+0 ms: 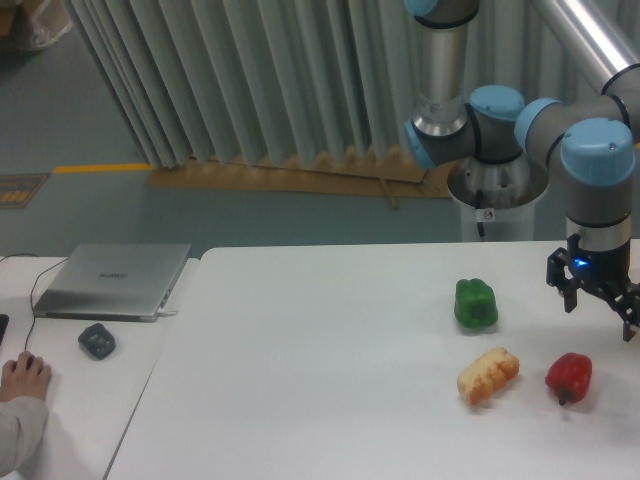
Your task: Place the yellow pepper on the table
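No yellow pepper shows anywhere in the camera view; it is hidden or out of view. The white table (pixel 320 380) fills the lower middle and right. My gripper (pixel 600 310) hangs at the far right edge, well above the table, with its dark fingers (pixel 568 296) spread apart and nothing visible between them. It is above and a little to the right of a red bell pepper (pixel 569 377). A green bell pepper (pixel 476 304) lies to the gripper's left.
A bread roll (pixel 488 375) lies left of the red pepper. On the adjoining desk at the left are a silver laptop (pixel 112 281), a dark mouse-like object (pixel 97 340) and a person's hand (pixel 24 378). The robot's base column (pixel 496 195) stands behind the table.
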